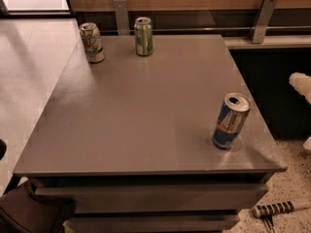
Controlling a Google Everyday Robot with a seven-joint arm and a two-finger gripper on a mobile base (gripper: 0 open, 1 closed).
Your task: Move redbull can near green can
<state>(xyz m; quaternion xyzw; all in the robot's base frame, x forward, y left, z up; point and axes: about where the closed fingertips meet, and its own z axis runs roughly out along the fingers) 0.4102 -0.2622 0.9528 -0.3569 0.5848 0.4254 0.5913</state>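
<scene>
The gripper [305, 113] hangs right of the table [146, 120], fingers spread wide, holding nothing. The redbull can [231, 121] stands just left of it, the green can [143, 36] well beyond.

Redbull can [231, 121] upright, tool [300, 111] far right

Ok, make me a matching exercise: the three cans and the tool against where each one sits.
Things:
1. blue and silver can
2. green can
3. whitish can
4. tool

Places:
A. back left corner of the table
B. off the table's right side, at the picture's edge
C. front right of the table, close to its edge
D. back edge of the table, nearer the middle

Pairs: 1-C, 2-D, 3-A, 4-B
</scene>
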